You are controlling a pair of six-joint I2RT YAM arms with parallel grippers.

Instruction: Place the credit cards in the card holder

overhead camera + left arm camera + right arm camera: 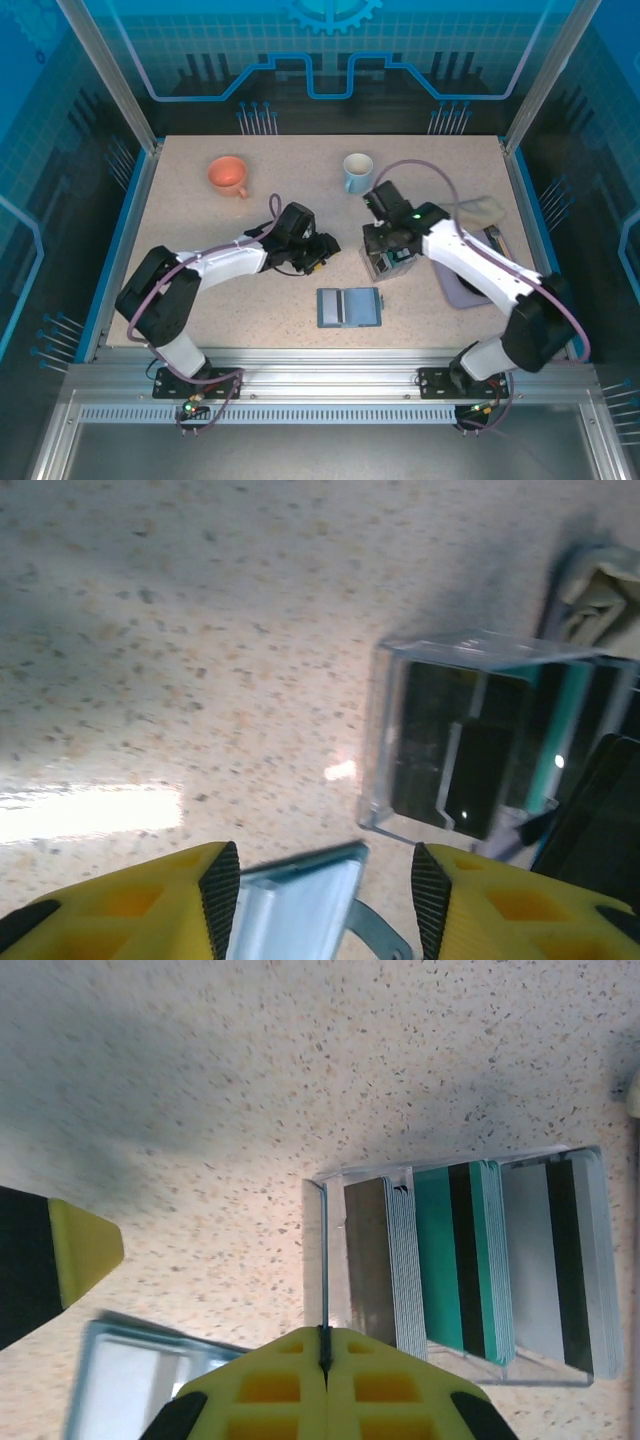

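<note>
The card holder (348, 307) lies open and flat near the table's front middle. Its pale blue corner (290, 900) shows below and between the fingers of my left gripper (325, 890), which is open and hovers over the table left of the rack (322, 251). The clear rack (460, 1265) holds grey, teal and white credit cards (462, 1260) standing in stacks. My right gripper (325, 1338) is right at the rack (388, 250), shut on one thin card seen edge-on (325, 1260) at the rack's left end.
An orange cup (228, 175) and a pale blue mug (357, 172) stand at the back of the table. A grey tray (470, 285) with a crumpled cloth (485, 210) sits to the right of the rack. One yellow finger (75, 1250) of the left gripper shows close beside the right gripper.
</note>
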